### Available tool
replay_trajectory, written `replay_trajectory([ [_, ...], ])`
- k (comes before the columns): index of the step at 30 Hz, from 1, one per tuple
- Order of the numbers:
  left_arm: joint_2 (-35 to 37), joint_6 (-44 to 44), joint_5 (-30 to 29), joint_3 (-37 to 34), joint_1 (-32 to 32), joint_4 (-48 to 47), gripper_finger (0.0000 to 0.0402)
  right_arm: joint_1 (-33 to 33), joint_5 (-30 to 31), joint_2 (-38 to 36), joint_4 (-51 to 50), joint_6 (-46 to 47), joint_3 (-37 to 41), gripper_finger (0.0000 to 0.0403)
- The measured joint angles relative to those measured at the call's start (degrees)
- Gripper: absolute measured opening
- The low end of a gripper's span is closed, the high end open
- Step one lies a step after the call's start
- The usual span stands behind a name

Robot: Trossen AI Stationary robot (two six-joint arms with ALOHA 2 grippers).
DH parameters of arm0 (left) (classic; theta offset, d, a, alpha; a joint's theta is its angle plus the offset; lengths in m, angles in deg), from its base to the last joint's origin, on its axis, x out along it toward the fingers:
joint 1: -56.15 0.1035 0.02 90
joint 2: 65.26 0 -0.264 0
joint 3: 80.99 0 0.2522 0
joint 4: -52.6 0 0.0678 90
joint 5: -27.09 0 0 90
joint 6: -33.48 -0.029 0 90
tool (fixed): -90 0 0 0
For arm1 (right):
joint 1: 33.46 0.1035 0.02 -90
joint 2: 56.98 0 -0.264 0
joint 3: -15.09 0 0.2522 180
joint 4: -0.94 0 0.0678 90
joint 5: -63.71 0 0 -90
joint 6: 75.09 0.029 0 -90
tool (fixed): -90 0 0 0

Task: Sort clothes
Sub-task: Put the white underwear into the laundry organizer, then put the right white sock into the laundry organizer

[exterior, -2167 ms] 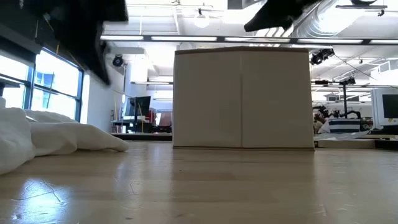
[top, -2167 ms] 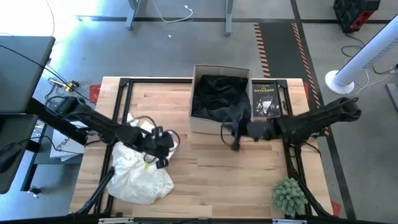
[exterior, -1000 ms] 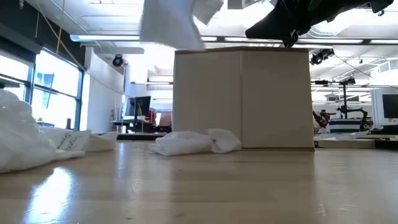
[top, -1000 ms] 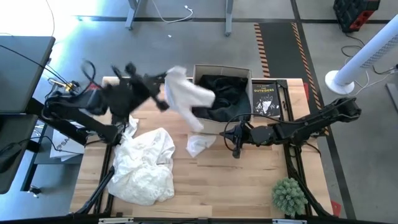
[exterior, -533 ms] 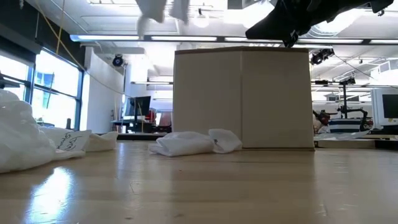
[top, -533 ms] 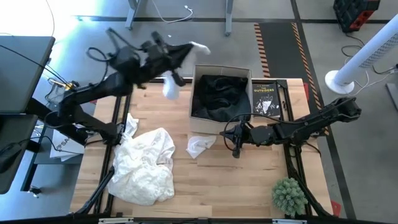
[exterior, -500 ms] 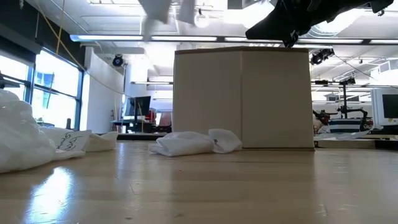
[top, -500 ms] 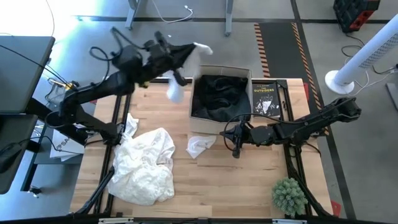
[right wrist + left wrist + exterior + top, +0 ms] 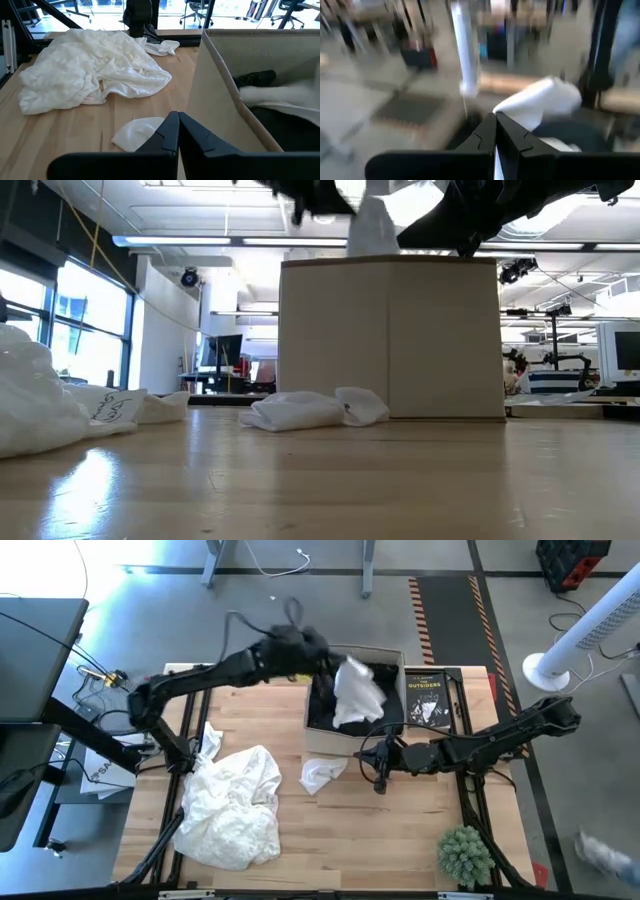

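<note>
My left gripper (image 9: 322, 657) is over the cardboard box (image 9: 318, 740), shut on a white garment (image 9: 356, 696) that hangs over the box's opening; the garment also shows in the low view (image 9: 372, 228) and the left wrist view (image 9: 540, 102). Black clothes (image 9: 383, 680) lie inside the box. A big white pile (image 9: 236, 806) lies on the table's near left. A small white garment (image 9: 322, 775) lies on the table against the box's near wall. My right gripper (image 9: 378, 778) is shut and empty just near of the box. My left gripper pinches the white garment at its end toward the table's left (image 9: 338, 670) between its two fingers. It comes from the table's left, high above the box. The garment hangs slack below and past the fingers, reaching down to the box's rim (image 9: 372, 250). Which layers it has is hidden by the fingers.
A black book (image 9: 427, 698) lies right of the box. A green spiky plant (image 9: 465, 854) stands at the near right corner. The wooden table (image 9: 380, 830) shows bare between the pile and the plant. The box wall (image 9: 220, 125) stands right beside my right gripper.
My left gripper has swung from low over the white pile up and toward the far right until it is over the box. It has closed, and the white garment has come with it and now hangs over the black clothes.
</note>
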Motion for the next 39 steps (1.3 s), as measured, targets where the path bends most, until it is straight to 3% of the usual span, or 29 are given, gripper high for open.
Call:
replay_trajectory([
  [7,-6.4,-0.3,0.3,0.0,-0.5,-13.0,0.0,0.0,0.0,0.0,0.0,0.0,0.0,0.0],
  [12,-8.3,-0.3,1.5,0.0,-1.7,-16.5,0.0009,0.0,0.0,0.0,0.0,-0.1,0.0,0.0],
  [17,-7.2,-0.3,-0.3,1.3,-2.7,-18.0,0.0059,0.0,0.0,0.0,0.0,0.0,0.0,0.0],
  [22,-6.8,-0.2,-4.2,9.6,-2.7,-26.2,0.0124,0.0,0.0,0.0,0.0,0.0,0.0,0.0],
  [26,-6.8,0.5,-9.1,13.5,-3.0,-25.1,0.0149,0.0,0.0,0.0,0.0,0.2,0.0,0.0],
  [32,-9.9,-0.9,-2.8,13.7,-2.6,-20.7,0.014,0.0,0.0,0.0,0.1,0.0,0.0,0.0],
  [39,-23.6,2.8,-4.3,13.7,-1.9,-20.8,0.0112,0.0,0.0,0.0,0.1,0.5,0.0,0.0],
])
